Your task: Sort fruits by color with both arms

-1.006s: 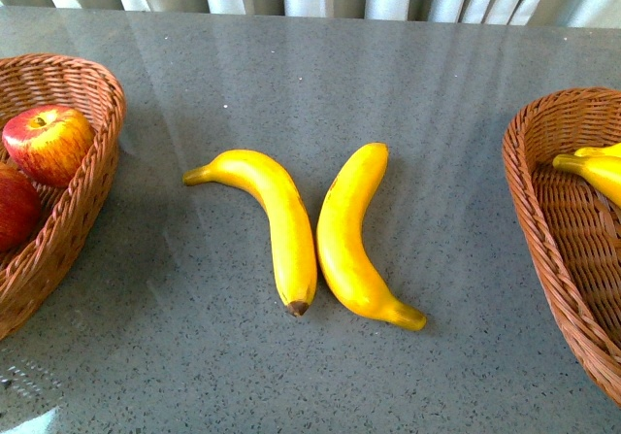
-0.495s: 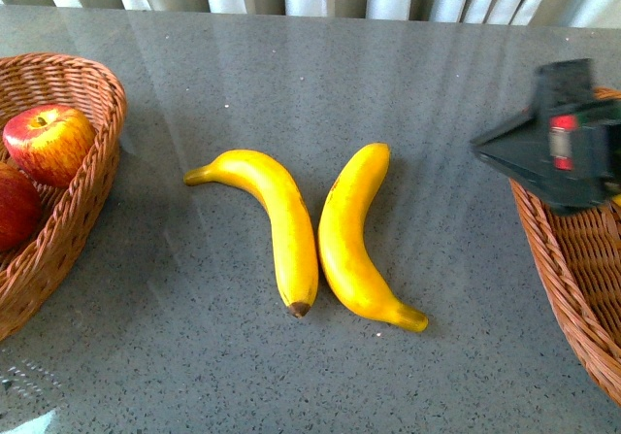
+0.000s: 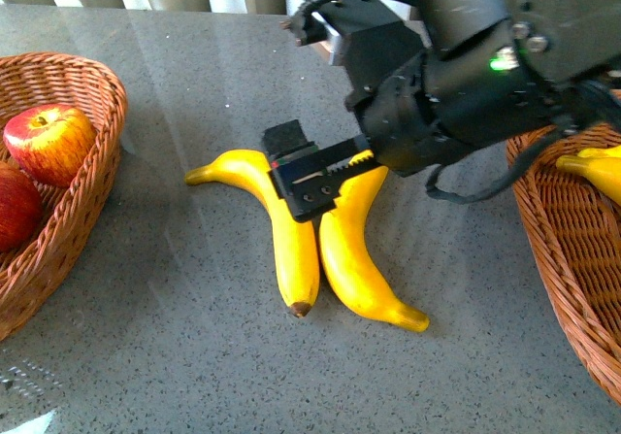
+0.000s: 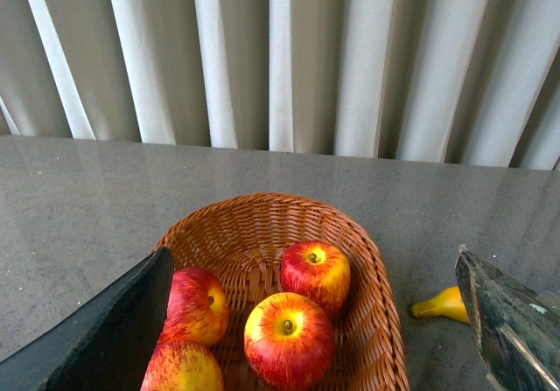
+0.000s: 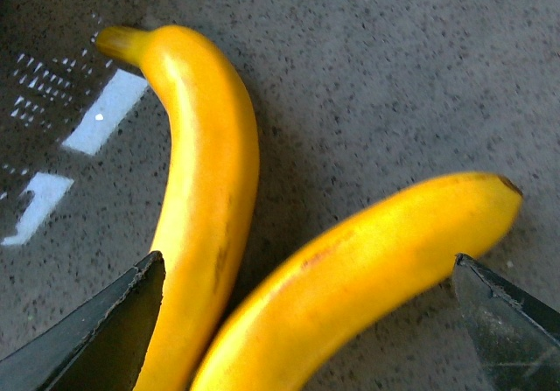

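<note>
Two yellow bananas lie side by side mid-table, the left banana (image 3: 294, 259) and the right banana (image 3: 351, 259). My right gripper (image 3: 303, 177) hovers open just above where they meet. In the right wrist view both bananas (image 5: 206, 198) (image 5: 376, 251) sit between its spread fingers, and neither is gripped. Red-and-yellow apples (image 3: 49, 143) (image 3: 15, 206) rest in the left basket (image 3: 82, 211). The left wrist view shows several apples (image 4: 315, 273) (image 4: 197, 303) in that basket, with my left gripper (image 4: 315, 347) open above them and empty. The left arm is out of the front view.
A second wicker basket (image 3: 553, 230) at the right edge holds another banana (image 3: 597, 172). My right arm (image 3: 466, 75) reaches across from that side over the basket's rim. Striped curtains hang behind the grey stone table (image 3: 175, 356).
The right arm has swung in from the right basket to the table's middle, and its open gripper now hangs over the two bananas. The fruit has not moved.
</note>
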Motion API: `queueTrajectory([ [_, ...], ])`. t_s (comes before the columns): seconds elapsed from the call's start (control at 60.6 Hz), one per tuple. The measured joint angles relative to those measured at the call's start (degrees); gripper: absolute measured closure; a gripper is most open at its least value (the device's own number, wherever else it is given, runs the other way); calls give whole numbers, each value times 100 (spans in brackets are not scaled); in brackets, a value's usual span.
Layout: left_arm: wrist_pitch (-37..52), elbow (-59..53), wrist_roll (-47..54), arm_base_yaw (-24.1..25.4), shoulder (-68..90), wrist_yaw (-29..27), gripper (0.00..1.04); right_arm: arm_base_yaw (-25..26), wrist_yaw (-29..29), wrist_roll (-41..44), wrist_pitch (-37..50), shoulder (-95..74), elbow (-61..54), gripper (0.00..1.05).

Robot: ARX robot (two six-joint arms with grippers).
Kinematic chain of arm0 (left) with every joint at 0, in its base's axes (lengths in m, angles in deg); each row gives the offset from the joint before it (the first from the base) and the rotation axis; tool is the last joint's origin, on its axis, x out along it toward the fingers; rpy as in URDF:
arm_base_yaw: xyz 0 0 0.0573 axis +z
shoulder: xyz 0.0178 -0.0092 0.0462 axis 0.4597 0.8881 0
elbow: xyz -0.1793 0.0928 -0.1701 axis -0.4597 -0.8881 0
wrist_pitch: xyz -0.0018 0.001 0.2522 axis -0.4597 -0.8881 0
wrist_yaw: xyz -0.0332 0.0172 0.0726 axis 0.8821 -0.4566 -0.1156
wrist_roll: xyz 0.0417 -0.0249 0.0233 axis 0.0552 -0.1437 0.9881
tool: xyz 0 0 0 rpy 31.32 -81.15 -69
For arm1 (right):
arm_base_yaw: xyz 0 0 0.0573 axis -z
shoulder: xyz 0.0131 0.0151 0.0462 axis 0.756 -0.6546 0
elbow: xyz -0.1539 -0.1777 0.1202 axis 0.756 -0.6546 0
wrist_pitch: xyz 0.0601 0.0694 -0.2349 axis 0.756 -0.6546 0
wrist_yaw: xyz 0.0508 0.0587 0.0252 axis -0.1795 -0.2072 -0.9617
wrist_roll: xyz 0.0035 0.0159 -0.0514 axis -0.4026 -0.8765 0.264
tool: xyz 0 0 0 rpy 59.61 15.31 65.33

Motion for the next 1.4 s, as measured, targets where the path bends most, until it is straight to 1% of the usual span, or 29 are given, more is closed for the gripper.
queueTrajectory([
  [0.165, 0, 0, 0, 0, 0, 0, 9, -295, 153, 35, -133, -461, 584, 9],
  [0.544, 0, 0, 0, 0, 0, 0, 9, -682, 149, 57, -466, -1318, 1484, 9],
  [0.775, 0, 0, 0, 0, 0, 0, 9, -756, 197, 50, -610, -1582, 1700, 9],
  [1.187, 0, 0, 0, 0, 0, 0, 9, -793, 310, -107, -774, -1742, 1696, 9],
  [1.204, 0, 0, 0, 0, 0, 0, 9, -793, 323, -111, -774, -1742, 1692, 11],
  [1.319, 0, 0, 0, 0, -2, 0, 9, -793, 350, -190, -688, -1738, 1624, 27],
  [1.402, 0, 0, 0, 0, 0, 0, 9, -778, 363, -319, -514, -1676, 1517, 43],
])
